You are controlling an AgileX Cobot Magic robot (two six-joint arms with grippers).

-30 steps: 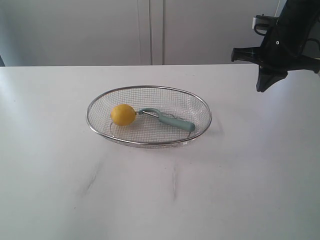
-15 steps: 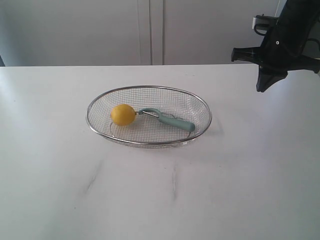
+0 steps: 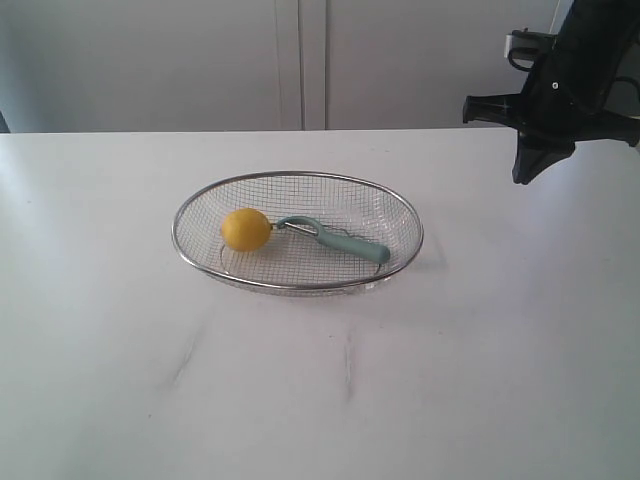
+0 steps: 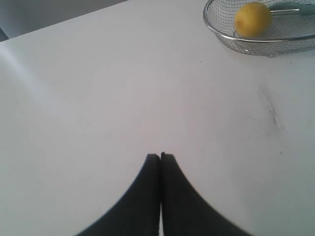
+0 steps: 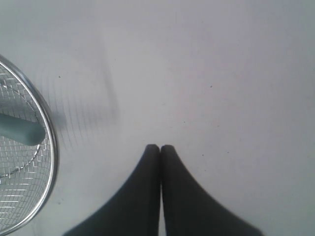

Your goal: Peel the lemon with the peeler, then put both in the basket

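Note:
The yellow lemon (image 3: pixel 246 229) lies inside the wire mesh basket (image 3: pixel 298 177), toward its left end. Beside it the teal peeler (image 3: pixel 335 239) rests in the same basket, blade head almost touching the lemon. The left wrist view has the lemon (image 4: pixel 252 18) and basket (image 4: pixel 216 32) far off, with my left gripper (image 4: pixel 160 156) shut and empty over bare table. My right gripper (image 5: pixel 160 147) is shut and empty too, a little way from the basket's rim (image 5: pixel 51 147) and the peeler's handle end (image 5: pixel 19 130). In the exterior view the right gripper (image 3: pixel 524 176) hangs high at the right.
A white table (image 3: pixel 320 380) carries faint dark scuffs in front of the basket. Pale cabinet doors (image 3: pixel 300 60) stand behind the table. The left arm does not show in the exterior view.

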